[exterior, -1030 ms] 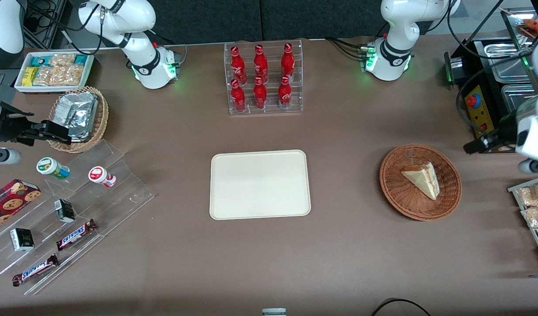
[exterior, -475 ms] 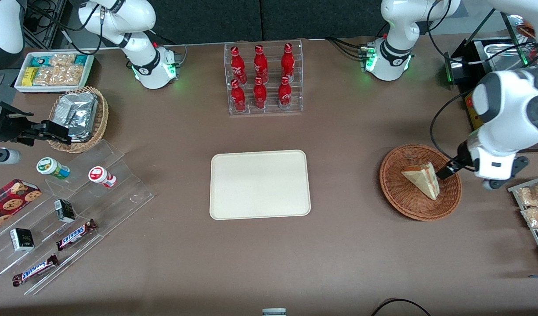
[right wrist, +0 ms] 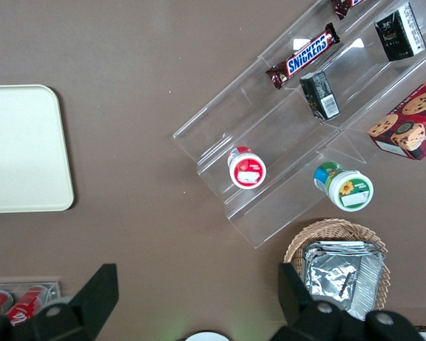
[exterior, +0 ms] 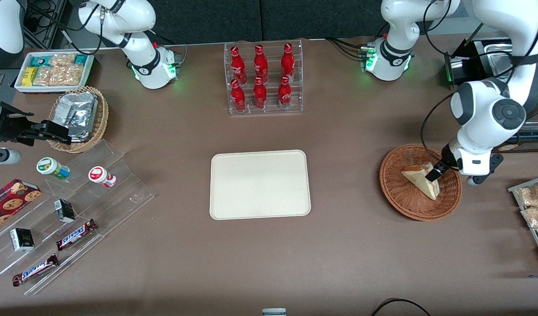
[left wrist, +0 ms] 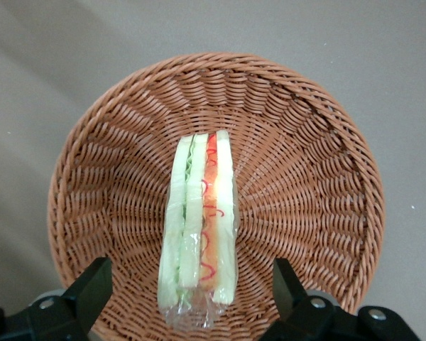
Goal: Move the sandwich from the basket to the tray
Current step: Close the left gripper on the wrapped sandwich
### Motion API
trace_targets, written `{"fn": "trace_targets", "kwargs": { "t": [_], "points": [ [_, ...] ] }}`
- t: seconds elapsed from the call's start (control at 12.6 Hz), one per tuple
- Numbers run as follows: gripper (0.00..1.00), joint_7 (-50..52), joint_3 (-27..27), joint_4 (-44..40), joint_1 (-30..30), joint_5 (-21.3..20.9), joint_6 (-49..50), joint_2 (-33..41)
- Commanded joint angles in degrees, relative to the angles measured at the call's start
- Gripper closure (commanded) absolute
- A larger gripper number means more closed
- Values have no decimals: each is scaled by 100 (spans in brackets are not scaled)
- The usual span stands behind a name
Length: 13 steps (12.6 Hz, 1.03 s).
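Wrist view: sandwich [left wrist: 199, 234] in basket [left wrist: 106, 177]; gripper [left wrist: 192, 291] spread above.

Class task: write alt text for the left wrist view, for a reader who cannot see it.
A wrapped sandwich stands on edge in the middle of a round reddish-brown wicker basket, its red and green filling facing the camera. The open gripper hangs above it, one black finger on each side of the sandwich, not touching it.
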<state>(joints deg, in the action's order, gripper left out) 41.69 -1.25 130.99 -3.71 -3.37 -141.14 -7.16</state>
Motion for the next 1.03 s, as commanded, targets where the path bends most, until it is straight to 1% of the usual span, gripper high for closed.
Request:
{"fn": "trace_targets", "kwargs": {
  "t": [0.0, 0.32, 0.4, 0.48, 0.55, 0.63, 0.79, 0.87, 0.95],
  "points": [
    [0, 182, -24, 295, -25, 11, -527, -22],
    [1, 182, -24, 427, -33, 11, -801, -277],
    [1, 182, -24, 523, -33, 11, -1010, -286],
    [2, 191, -33, 559, -33, 11, -1047, -312],
    [7, 278, -33, 559, -33, 11, -1048, -313],
    [17, 505, -42, 559, -16, 11, -1013, -313],
    [53, 770, -68, 559, 37, 11, -986, -295],
    [66, 780, -68, 542, 37, 3, -943, -278],
    [72, 771, -68, 507, 37, 3, -881, -260]
  ]
}}
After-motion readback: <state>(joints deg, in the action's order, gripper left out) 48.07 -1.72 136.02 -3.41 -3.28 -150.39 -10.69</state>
